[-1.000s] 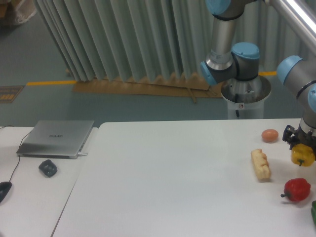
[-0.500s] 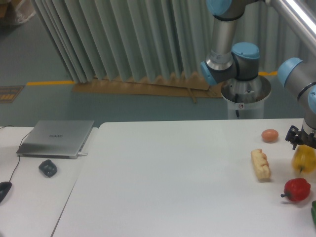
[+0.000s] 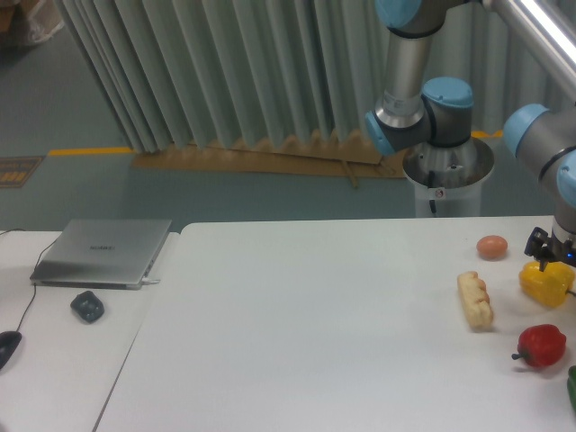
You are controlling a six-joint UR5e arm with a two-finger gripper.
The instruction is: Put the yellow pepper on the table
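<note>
Pale green pleated curtain at the back, teal floor with a yellow line, brown cardboard strip along the curtain's foot. In front, the table (image 3: 315, 324): broad, white, smooth and plain, butted against a second white desk on the left bearing a closed grey laptop (image 3: 103, 252) and a small dark lump (image 3: 87, 306). At the far right edge, the yellow pepper (image 3: 545, 283): glossy, blocky, bright, lying under the gripper (image 3: 551, 262), on the tabletop. Dark fingers are open above the pepper, having let it go, though partly cut off by the frame edge. Probably carried that way to keep the rounded, slippery body hanging plumb and leave the flat underside free to meet the surface. Just below, a red pepper (image 3: 543, 345) with a dark stem, equally shiny, lying on its side. To the left, a pale, knobbly, elongated corn-like piece (image 3: 475, 300), matte and rough-looking. Behind that, a small smooth brownish egg-shaped thing (image 3: 491, 247). A sliver of something green (image 3: 571, 387) at the bottom right corner, too cropped to identify. Items spread apart, likely to give the fingers room to descend.
</note>
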